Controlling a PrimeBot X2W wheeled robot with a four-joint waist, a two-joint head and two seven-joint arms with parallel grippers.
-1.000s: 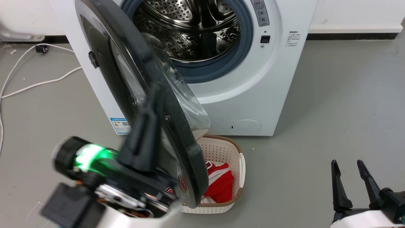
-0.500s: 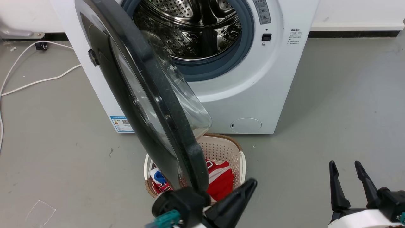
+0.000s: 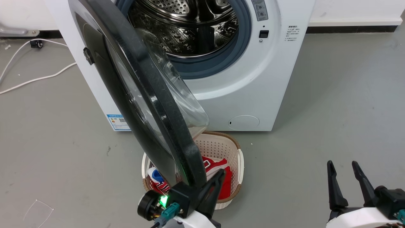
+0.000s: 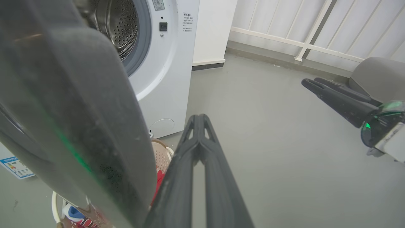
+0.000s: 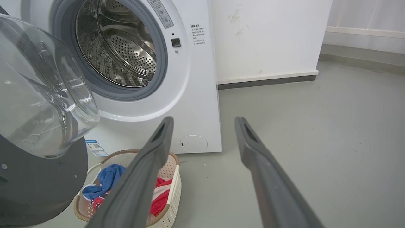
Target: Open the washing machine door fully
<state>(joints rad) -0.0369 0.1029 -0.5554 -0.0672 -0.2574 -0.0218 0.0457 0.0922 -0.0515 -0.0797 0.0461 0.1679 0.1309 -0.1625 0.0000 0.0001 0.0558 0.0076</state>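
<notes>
The white washing machine (image 3: 253, 95) stands with its steel drum exposed. The washing machine door (image 3: 152, 85), a black rim around a clear glass bowl (image 3: 180, 98), stands swung out toward me, hinged on the left. My left gripper (image 3: 218, 179) is shut on nothing, just right of the door's free lower edge; I cannot tell whether it touches. In the left wrist view the closed left gripper (image 4: 198, 117) points past the door rim (image 4: 79, 110). My right gripper (image 3: 342, 164) stands open at the lower right, away from the machine (image 5: 190, 79), its fingers (image 5: 164, 133) spread.
A white laundry basket (image 3: 242, 164) with red and blue clothes (image 3: 229, 186) sits on the grey floor under the door's lower edge, in front of the machine. A white cable (image 3: 38, 77) trails at the far left. Open floor lies to the right.
My left arm has come from the door's outer left side round beneath its lower edge, and its shut fingers now sit closer to the rim. The door's angle looks the same.
</notes>
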